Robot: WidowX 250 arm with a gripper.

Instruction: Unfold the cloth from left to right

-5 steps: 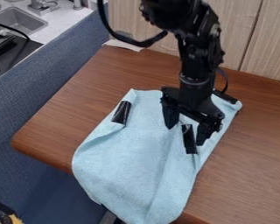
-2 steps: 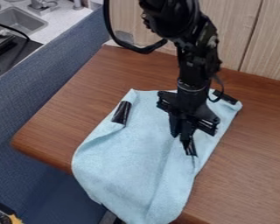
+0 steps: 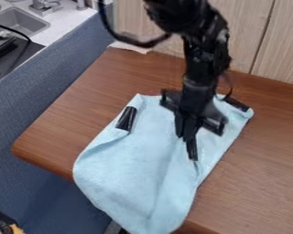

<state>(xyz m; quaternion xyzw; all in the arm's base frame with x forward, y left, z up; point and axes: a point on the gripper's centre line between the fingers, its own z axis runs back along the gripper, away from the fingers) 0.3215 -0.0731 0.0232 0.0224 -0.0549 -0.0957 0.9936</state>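
Cloth (image 3: 143, 173), pale blue and creased, is lying on the table (image 3: 69, 119), overhanging its near edge.
Gripper (image 3: 187, 137) is pinching it at a black strip (image 3: 192, 153), whose upper part the fingers are hiding.

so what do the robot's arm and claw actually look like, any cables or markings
The arm is black, with chunky jointed segments and a few small paler patches. A thick black cable loops out from its upper part, and a thinner dark cable curves beside the lower part. The claw is also black, with a wide crosspiece above two narrow fingers.
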